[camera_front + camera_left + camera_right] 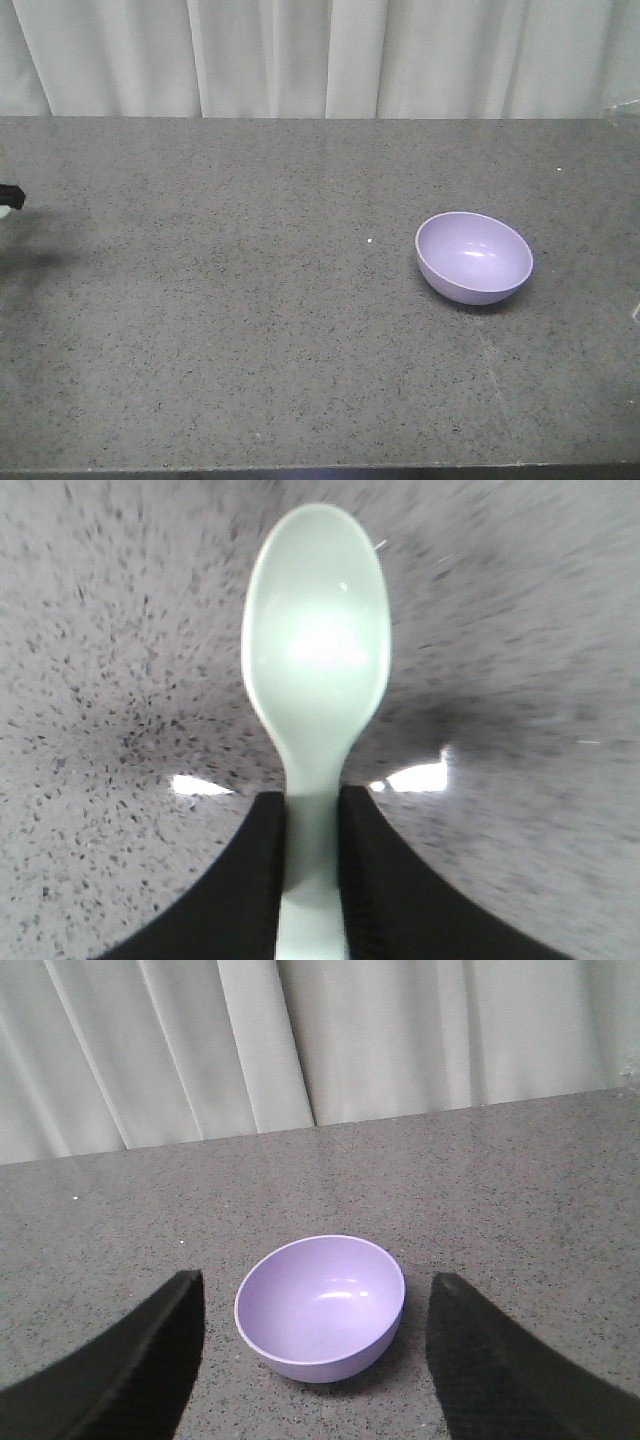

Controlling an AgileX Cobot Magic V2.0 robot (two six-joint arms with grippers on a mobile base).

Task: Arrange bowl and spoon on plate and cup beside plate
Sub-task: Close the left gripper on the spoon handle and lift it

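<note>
The left gripper [312, 815] is pinching the handle of the mint-green spoon [315, 650] between its fingers; the right gripper [315, 1282] is hovering, fingers spread, well back from the lavender bowl [320, 1315], probably needing to descend onto its rim.

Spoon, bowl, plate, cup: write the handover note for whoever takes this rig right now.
Left gripper: shut on the spoon, holding it by the handle above the table, head pointing away from the wrist.
Right gripper: open and holding nothing. The bowl lies ahead of it, in line with the gap between its fingers.
The bowl stands upright and empty on the bare table, right of centre in the front view.
Plate and cup: in no view.
Done: spoon picked up.
Left: bowl and spoon onto the plate, cup beside the plate.
</note>
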